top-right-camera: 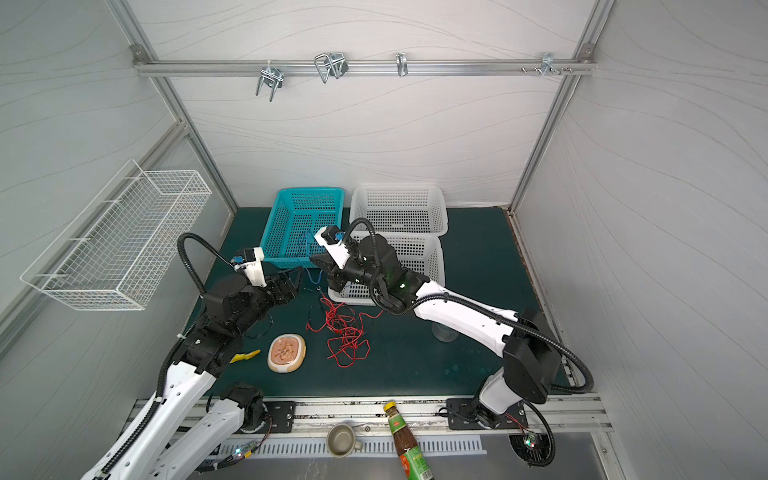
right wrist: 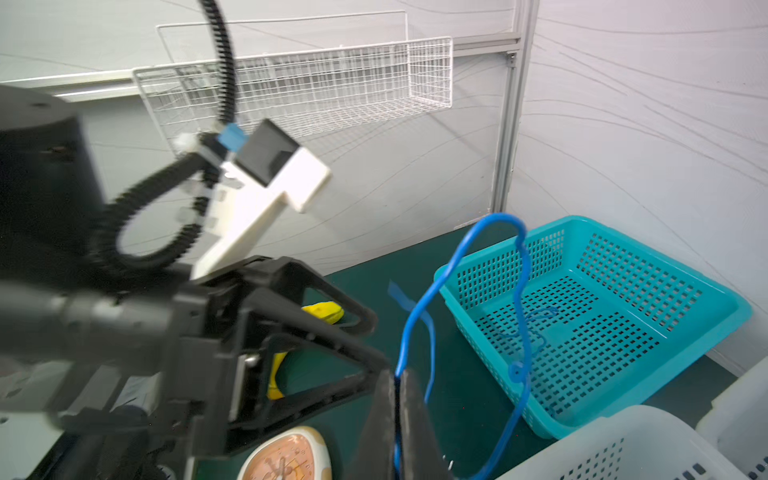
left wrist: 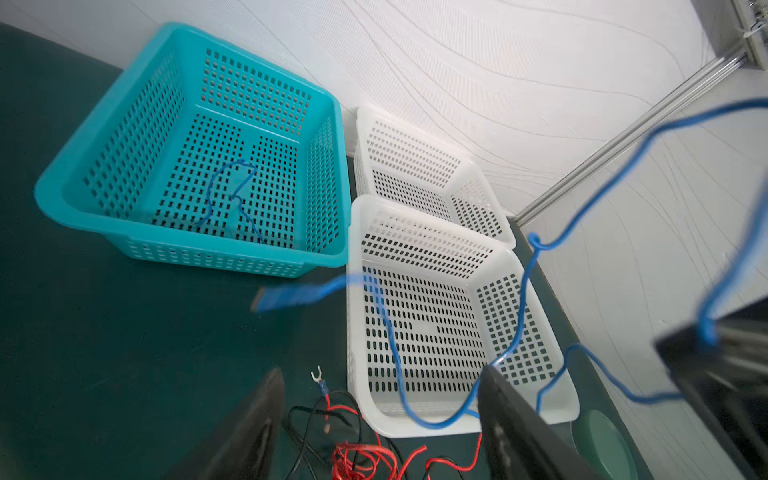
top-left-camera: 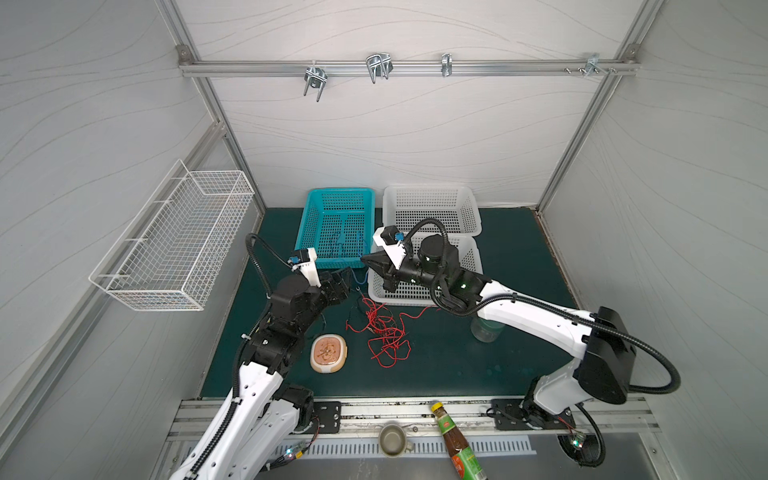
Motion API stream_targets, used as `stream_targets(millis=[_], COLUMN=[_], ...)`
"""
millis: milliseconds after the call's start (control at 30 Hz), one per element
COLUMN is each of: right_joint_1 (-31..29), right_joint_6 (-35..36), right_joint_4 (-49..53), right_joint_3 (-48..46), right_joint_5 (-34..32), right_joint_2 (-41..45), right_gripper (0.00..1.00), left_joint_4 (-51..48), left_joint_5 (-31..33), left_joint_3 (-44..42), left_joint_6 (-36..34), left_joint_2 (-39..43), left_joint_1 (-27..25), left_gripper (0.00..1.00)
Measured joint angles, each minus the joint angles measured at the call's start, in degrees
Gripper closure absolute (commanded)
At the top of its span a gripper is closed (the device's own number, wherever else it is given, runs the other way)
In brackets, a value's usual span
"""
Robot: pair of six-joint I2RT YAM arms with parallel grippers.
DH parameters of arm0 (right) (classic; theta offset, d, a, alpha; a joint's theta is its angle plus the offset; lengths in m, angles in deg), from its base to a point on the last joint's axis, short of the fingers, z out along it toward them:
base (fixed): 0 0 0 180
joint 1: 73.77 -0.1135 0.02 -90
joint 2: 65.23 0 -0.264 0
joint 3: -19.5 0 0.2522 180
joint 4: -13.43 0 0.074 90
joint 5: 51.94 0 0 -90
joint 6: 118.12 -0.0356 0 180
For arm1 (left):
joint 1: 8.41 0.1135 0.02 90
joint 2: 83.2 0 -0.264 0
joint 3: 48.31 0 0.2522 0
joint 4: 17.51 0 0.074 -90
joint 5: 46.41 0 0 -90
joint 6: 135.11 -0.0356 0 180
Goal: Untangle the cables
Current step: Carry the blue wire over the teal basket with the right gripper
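Right wrist view shows the right gripper pinched shut on a blue wire dangling beside the blue basket, the left gripper wide open; left wrist view shows the red wires heaped on the mat; the blue one looks pulled free, so next, I think, carry it over and drop it in.

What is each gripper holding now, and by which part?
The right gripper pinches the blue cable along its middle, not at an end. The left gripper is open and holds nothing.

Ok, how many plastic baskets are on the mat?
3: the teal basket at the back left, the rear white basket beside it, the front white basket just before that. No others visible.
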Motion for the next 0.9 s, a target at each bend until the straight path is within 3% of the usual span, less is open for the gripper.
stream_targets(millis=[133, 400, 900], right_joint_1=[1.0, 2.7, 9.9], right_joint_6=[0.4, 0.9, -5.6], right_joint_4=[1.2, 1.8, -4.9], right_joint_3=[5.5, 15.9, 39.4], right_joint_5=[-0.9, -1.8, 4.5], right_joint_2=[-5.7, -17.6, -42.1], right_gripper=[1.00, 0.99, 0.99], left_joint_4=[0.0, -0.1, -1.5], left_joint_5=[2.4, 4.2, 5.0], left_joint_3=[0.0, -0.1, -3.9], left_joint_6=[0.3, 0.3, 0.4], left_joint_2=[3.3, 5.8, 5.3], left_joint_1=[0.0, 0.0, 0.0], left_gripper=[0.15, 0.15, 0.16])
